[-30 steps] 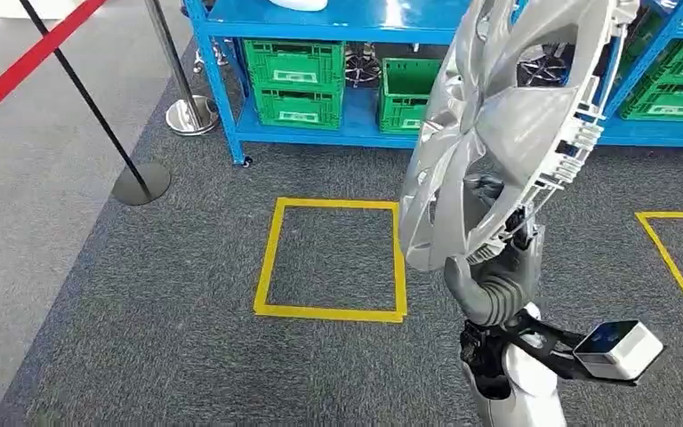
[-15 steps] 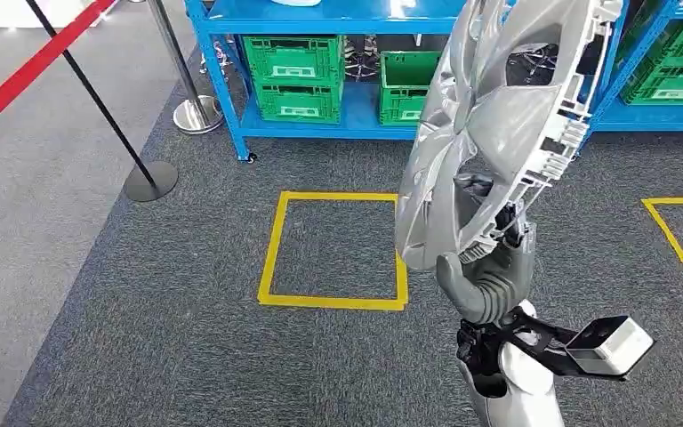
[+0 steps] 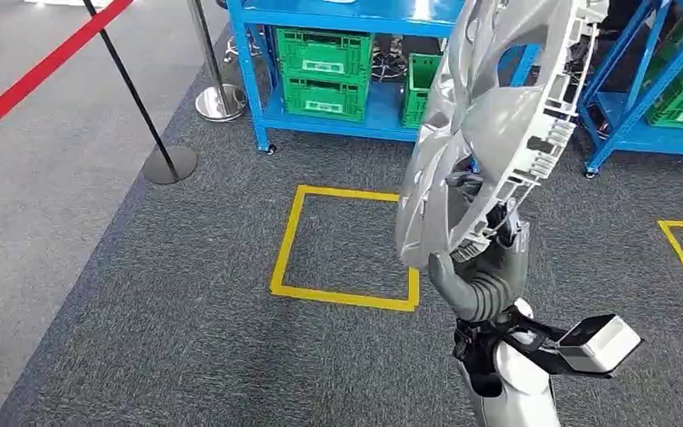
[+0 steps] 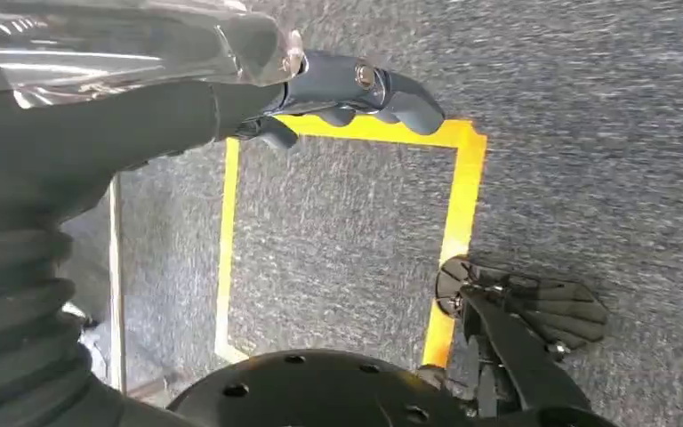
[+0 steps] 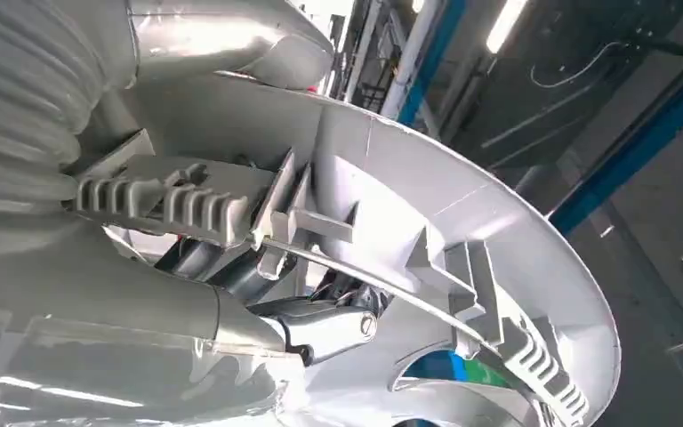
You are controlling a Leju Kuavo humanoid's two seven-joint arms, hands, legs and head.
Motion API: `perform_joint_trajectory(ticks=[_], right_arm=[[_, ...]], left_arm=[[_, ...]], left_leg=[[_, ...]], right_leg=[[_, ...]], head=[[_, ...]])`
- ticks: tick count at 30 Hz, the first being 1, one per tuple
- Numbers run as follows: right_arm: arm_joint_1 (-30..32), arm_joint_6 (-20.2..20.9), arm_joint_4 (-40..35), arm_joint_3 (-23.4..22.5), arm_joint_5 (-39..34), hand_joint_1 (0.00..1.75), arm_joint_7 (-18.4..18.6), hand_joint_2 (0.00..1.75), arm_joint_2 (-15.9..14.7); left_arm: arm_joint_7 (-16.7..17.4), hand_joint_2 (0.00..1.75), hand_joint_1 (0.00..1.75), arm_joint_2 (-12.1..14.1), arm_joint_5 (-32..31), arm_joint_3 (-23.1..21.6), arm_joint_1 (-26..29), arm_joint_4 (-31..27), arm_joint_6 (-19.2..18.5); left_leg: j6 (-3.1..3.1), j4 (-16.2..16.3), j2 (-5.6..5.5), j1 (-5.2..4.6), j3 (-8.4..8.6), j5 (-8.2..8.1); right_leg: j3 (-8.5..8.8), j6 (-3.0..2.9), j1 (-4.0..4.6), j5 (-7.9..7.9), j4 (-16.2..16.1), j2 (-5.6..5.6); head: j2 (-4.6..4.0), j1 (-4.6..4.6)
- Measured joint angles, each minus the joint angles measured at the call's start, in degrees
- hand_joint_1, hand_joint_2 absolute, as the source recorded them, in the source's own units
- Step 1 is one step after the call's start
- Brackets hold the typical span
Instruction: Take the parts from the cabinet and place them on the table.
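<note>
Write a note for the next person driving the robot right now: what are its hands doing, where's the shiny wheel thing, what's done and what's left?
Right hand: grips the silver wheel cover by its lower rim, held upright in front of the robot.
Left hand: open and empty, pointing down at the floor.
Blue cabinet with green crates stands ahead, beyond a yellow floor square.
Done: one part is in hand.
Left: carry it to the table and set it down.

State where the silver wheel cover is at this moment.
In the head view, the silver wheel cover stands upright right of centre, held by the right hand, in front of the blue shelving.
</note>
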Motion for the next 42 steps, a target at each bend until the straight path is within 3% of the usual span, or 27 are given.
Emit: perform_joint_trajectory(ticks=[1,2,3,6,7,9,10,12,13,14,16,17,18,22,24,25,27,28,29,31,32,33,37,38,39,40,42], right_arm=[[-0.1,-0.2,0.0,0.0,0.2,1.75,-0.1,1.75,0.0],[-0.3,-0.2,0.1,0.0,0.2,1.75,-0.2,1.75,0.0],[-0.3,-0.3,0.2,0.0,0.3,1.75,-0.2,1.75,0.0],[-0.3,-0.7,0.2,0.0,0.7,1.75,-0.3,1.75,0.1],[-0.3,-0.8,0.2,0.0,0.9,1.75,-0.3,1.75,0.2],[-0.3,-1.1,0.2,-0.2,1.0,1.75,-0.7,1.75,0.3],[-0.1,-1.1,0.2,-0.3,1.1,1.75,-0.9,1.75,0.3],[0.4,-1.3,0.2,-0.3,1.3,1.75,-1.1,1.75,0.2],[0.7,-1.5,0.2,-0.3,1.4,1.75,-1.2,1.75,0.2],[0.9,-1.5,0.2,-0.3,1.4,1.75,-1.3,1.75,0.2],[1.1,-1.7,0.2,-0.3,1.6,1.75,-1.7,1.75,0.2],[1.1,-1.7,0.2,-0.3,1.7,1.75,-1.7,1.75,0.2],[1.1,-1.7,0.0,-0.3,1.8,1.75,-1.8,1.75,0.2],[1.1,-1.7,-0.4,-0.3,2.0,1.75,-1.8,1.75,0.3],[1.1,-2.0,-1.0,-0.4,2.0,1.75,-1.7,1.75,0.4],[1.3,-2.1,-1.2,-0.4,2.0,1.75,-1.6,1.75,0.4],[1.7,-2.4,-1.4,-0.6,2.2,1.75,-1.5,1.75,0.3],[2.3,-2.8,-1.6,-0.6,2.3,1.75,-1.3,1.75,0.2],[2.8,-3.0,-1.8,-0.7,2.5,1.75,-1.3,1.75,0.2],[3.7,-4.0,-2.6,-0.8,3.1,1.75,-1.4,1.75,0.2],[4.0,-4.5,-3.1,-1.0,3.3,1.75,-1.6,1.75,0.2],[4.5,-4.7,-3.5,-1.2,3.5,1.75,-1.7,1.75,0.1],[5.9,-5.0,-5.0,-1.4,3.8,1.75,-2.0,1.75,0.2],[6.0,-5.0,-5.1,-1.5,3.8,1.75,-2.0,1.75,0.2],[6.1,-4.9,-5.3,-1.6,3.7,1.75,-2.0,1.75,0.2],[6.2,-4.6,-5.4,-1.8,3.5,1.75,-2.1,1.75,0.2],[6.6,-4.1,-5.4,-2.1,3.1,1.75,-2.2,1.75,0.2]], left_arm=[[0.0,1.75,0.0,-0.1,0.0,0.0,0.0,0.0,0.0],[0.1,1.75,0.0,-0.2,0.0,0.0,0.0,0.0,0.0],[0.1,1.75,0.0,-0.2,-0.1,0.0,-0.2,0.0,0.0],[0.1,1.75,0.0,-0.1,-0.4,0.0,0.0,0.0,0.0],[0.1,1.75,0.0,0.0,-0.6,0.0,0.0,0.0,0.0],[0.1,1.75,0.0,0.0,-0.7,0.0,0.1,0.0,0.0],[0.0,1.75,0.0,0.1,-0.7,0.1,0.0,0.0,0.0],[-0.2,1.75,0.0,0.3,-0.8,0.1,0.0,0.0,-0.1],[-0.2,1.75,0.0,0.3,-0.9,0.1,0.0,0.0,-0.2],[-0.2,1.75,0.0,0.4,-0.9,0.1,0.1,0.0,-0.3],[-0.2,1.75,0.0,0.5,-1.0,0.1,0.2,0.0,-0.4],[-0.2,1.75,0.0,0.6,-1.0,0.1,0.2,0.0,-0.4],[-0.1,1.75,0.0,0.7,-1.0,0.1,0.1,0.0,-0.3],[0.5,1.75,0.0,0.7,-1.2,0.1,0.0,0.0,-0.3],[0.5,1.75,0.0,0.6,-1.3,0.1,0.1,0.0,-0.3],[0.5,1.75,0.0,0.6,-1.5,0.1,0.0,0.0,-0.3],[0.6,1.75,0.0,0.6,-1.9,0.1,0.0,0.0,-0.5],[0.6,1.75,0.0,0.6,-2.0,0.1,0.1,0.0,-0.5],[0.6,1.75,0.0,0.6,-2.1,0.1,0.1,0.0,-0.5],[0.6,1.75,0.0,0.7,-2.5,0.1,0.1,0.0,-0.8],[0.6,1.75,0.0,0.8,-2.8,0.1,0.1,0.0,-1.0],[0.6,1.75,0.0,0.9,-2.9,0.1,0.1,0.0,-1.1],[0.4,1.75,0.0,1.3,-3.0,0.1,0.5,0.0,-1.4],[0.3,1.75,0.0,1.5,-3.0,0.1,0.5,0.0,-1.3],[0.2,1.75,0.0,1.4,-3.0,0.0,0.6,0.0,-1.2],[0.0,1.75,0.0,1.4,-3.0,0.1,0.5,0.0,-0.9],[-0.3,1.75,0.0,1.4,-3.0,0.1,0.5,0.0,-0.6]], left_leg=[[-0.07,0.2,-0.63,0.01,0.0,-0.03],[-0.24,0.4,-1.08,0.07,-0.24,-0.05],[-0.71,1.0,-1.63,-0.36,-0.98,-0.05],[-1.99,0.8,-3.59,0.38,-2.26,0.77],[-2.24,1.0,-4.26,0.27,-2.42,0.71],[-2.8,4.6,1.01,-0.05,-4.49,-2.04],[-3.05,9.4,2.37,0.11,-6.75,-4.46],[-3.37,18.4,3.3,0.18,-10.98,-7.62],[-3.39,19.5,3.34,0.19,-11.49,-7.38],[-3.34,17.8,3.4,0.18,-10.57,-6.01],[-3.04,7.7,4.35,0.11,-4.91,-1.27],[-2.66,2.5,6.77,-0.12,-1.75,0.37],[-2.37,0.5,8.6,-0.76,-0.91,-0.46],[-1.11,0.4,5.88,-0.58,-1.25,0.39],[-0.43,0.2,4.81,0.01,-1.28,0.92],[-0.2,0.2,4.24,0.07,-1.42,1.07],[-0.09,0.3,2.82,0.07,-1.74,1.23],[-0.11,0.3,1.99,0.08,-1.79,1.3],[-0.17,0.4,1.19,0.15,-1.77,1.33],[-0.44,0.8,-0.54,0.36,-1.8,1.27],[-0.72,1.2,-1.3,0.44,-1.92,1.11],[-1.22,1.8,-1.98,0.08,-2.42,0.94],[-2.6,1.8,-4.08,0.58,-3.8,1.57],[-2.77,2.1,-2.75,0.61,-4.14,1.19],[-3.04,3.9,0.83,0.24,-4.9,-0.17],[-3.23,7.8,2.63,0.28,-6.71,-2.32],[-3.38,17.3,3.47,0.35,-11.2,-6.32]], right_leg=[[2.92,-0.23,-0.05,2.49,-5.6,0.89],[4.75,-0.4,-0.25,3.51,-9.8,3.66],[5.24,-0.37,-0.7,2.99,-11.0,5.75],[4.8,-0.77,-0.21,2.79,-10.8,4.2],[4.89,-1.23,-0.84,3.08,-11.3,3.24],[4.98,-1.89,-0.74,3.14,-11.4,1.67],[4.88,-2.01,-0.61,3.15,-11.3,0.79],[4.74,-2.04,-0.49,3.14,-11.3,-0.95],[4.71,-2.04,-0.47,3.14,-11.3,-1.74],[4.71,-2.03,-0.44,3.14,-11.3,-2.44],[4.84,-2.0,-0.37,3.12,-11.3,-3.72],[4.98,-1.94,-0.25,3.09,-11.3,-4.19],[4.89,-1.71,0.26,2.96,-11.2,-4.68],[5.27,-0.67,0.27,3.0,-11.4,-6.71],[3.94,0.03,-0.02,0.32,-8.1,-2.29],[2.16,0.16,-0.06,-2.04,-3.9,-1.05],[-2.17,0.39,-0.07,-5.84,5.7,-0.23],[-3.2,0.43,-0.07,-5.92,7.9,-0.18],[-2.63,0.35,-0.1,-4.77,6.8,-0.16],[1.62,0.3,-0.4,0.11,-2.1,0.57],[4.1,0.43,-0.79,2.42,-7.3,2.17],[5.01,0.58,-1.12,1.81,-9.6,4.91],[4.8,-0.92,-0.67,1.91,-9.7,3.22],[4.89,-1.32,-1.05,2.15,-9.9,2.35],[4.89,-1.69,-1.01,2.16,-10.0,1.78],[4.8,-1.95,-0.92,2.14,-9.9,1.03],[4.65,-2.04,-0.77,2.09,-9.9,-0.55]], head=[[0.0,0.02],[0.0,0.04],[0.0,-0.13],[0.0,-0.09],[0.0,-0.15],[0.0,-0.9],[0.0,-0.9],[0.0,-0.94],[0.0,-0.92],[0.0,-0.92],[0.0,-0.92],[0.0,-0.94],[0.0,-0.88],[0.0,-0.9],[0.0,-0.63],[0.0,-0.61],[0.0,-0.65],[0.0,-0.66],[0.0,-0.63],[0.0,-0.61],[0.0,-0.61],[0.0,-0.57],[0.0,-0.72],[0.0,-0.61],[0.0,-1.16],[0.0,-1.44],[0.0,-1.46]])
